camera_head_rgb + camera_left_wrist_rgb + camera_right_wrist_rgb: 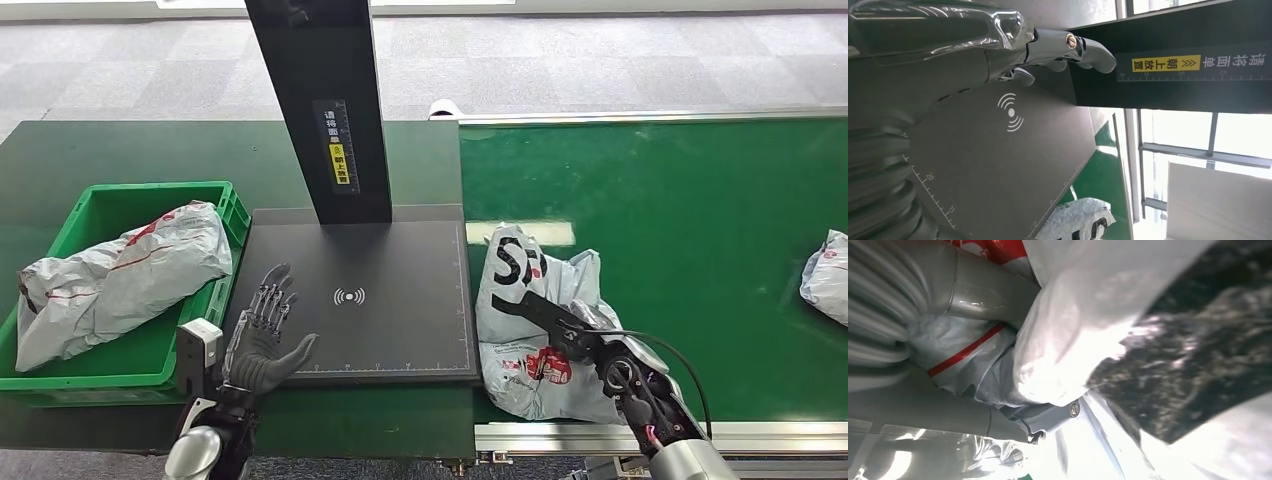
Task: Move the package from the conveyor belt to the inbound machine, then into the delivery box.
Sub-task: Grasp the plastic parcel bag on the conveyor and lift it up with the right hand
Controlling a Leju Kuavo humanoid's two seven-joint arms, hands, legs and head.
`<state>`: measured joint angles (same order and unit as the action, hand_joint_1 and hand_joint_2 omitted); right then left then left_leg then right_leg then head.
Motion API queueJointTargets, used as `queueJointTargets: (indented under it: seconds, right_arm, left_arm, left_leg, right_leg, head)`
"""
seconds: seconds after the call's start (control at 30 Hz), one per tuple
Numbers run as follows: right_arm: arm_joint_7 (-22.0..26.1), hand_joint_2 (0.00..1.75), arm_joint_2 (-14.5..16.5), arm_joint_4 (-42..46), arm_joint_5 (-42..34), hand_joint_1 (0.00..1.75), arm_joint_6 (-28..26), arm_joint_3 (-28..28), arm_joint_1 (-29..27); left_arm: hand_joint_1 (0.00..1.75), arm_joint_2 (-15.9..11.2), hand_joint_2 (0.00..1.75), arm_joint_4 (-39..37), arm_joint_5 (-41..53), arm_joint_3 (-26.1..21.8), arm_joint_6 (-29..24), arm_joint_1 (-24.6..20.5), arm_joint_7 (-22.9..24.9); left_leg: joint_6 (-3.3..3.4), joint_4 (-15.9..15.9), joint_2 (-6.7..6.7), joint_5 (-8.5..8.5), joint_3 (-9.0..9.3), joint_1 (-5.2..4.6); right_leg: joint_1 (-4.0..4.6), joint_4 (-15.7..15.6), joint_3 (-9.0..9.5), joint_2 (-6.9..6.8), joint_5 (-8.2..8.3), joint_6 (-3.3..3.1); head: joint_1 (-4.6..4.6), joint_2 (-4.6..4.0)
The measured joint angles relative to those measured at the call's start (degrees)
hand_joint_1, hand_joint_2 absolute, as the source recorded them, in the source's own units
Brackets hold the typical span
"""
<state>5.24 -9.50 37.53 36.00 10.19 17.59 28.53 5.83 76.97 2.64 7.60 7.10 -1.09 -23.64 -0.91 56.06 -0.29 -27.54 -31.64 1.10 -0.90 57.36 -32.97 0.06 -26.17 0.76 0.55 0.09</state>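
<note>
Right hand [585, 340] grips package [525, 300] on conveyor belt [680, 220]; left hand [262, 340] spread, empty, over inbound machine [400, 320].

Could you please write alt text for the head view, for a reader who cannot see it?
The robot's right hand lies on a grey plastic package on the green conveyor belt, beside the black inbound machine. Its left hand rests open on the machine's edge, next to a green box holding another package.
</note>
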Motion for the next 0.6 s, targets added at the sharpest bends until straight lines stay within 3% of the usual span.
queueJointTargets:
  seconds: [0.13, 0.27, 0.43, 0.6]
  right_arm:
    - [2.3, 1.75, 0.0, 2.0, -1.2, 1.75, -1.6, -0.3, -1.0]
    - [8.7, 1.75, 0.3, 5.6, -5.5, 1.75, -5.6, -1.9, -1.7]
    - [16.9, 1.75, 2.5, 14.7, -13.4, 1.75, -7.0, -6.3, -4.7]
    - [23.1, 1.75, 4.6, 25.5, -15.5, 1.75, -10.6, -10.1, -9.0]
  left_arm:
    - [0.00, -0.1, 1.75, 1.0, -0.2, -0.2, 0.0, 0.8, -0.1]
    - [0.00, -0.2, 1.75, 1.7, -0.2, -0.7, 0.2, 1.5, -0.9]
    - [0.00, -0.3, 1.75, 2.2, 0.7, -1.4, 0.4, 2.2, -2.4]
    - [0.00, -0.3, 1.75, 3.0, 1.0, -2.0, 0.9, 2.9, -3.0]
  left_leg:
    - [0.00, 0.0, 0.00, 0.00, -0.05, 0.00]
    - [0.00, 0.0, 0.01, 0.01, -0.08, 0.00]
    - [0.00, 0.0, -0.01, 0.00, -0.14, 0.01]
    - [0.00, 0.0, -0.01, 0.00, -0.21, 0.01]
  right_leg:
    - [0.00, 0.0, -0.02, 0.00, 0.00, 0.00]
    - [0.00, 0.0, -0.05, 0.01, 0.00, 0.00]
    - [0.01, 0.0, -0.13, 0.00, 0.00, 0.00]
    - [0.01, 0.0, -0.20, -0.01, -0.01, 0.00]
  head:
    - [0.00, 0.00]
    - [-0.01, 0.00]
    - [-0.01, 0.00]
    - [-0.01, 0.00]
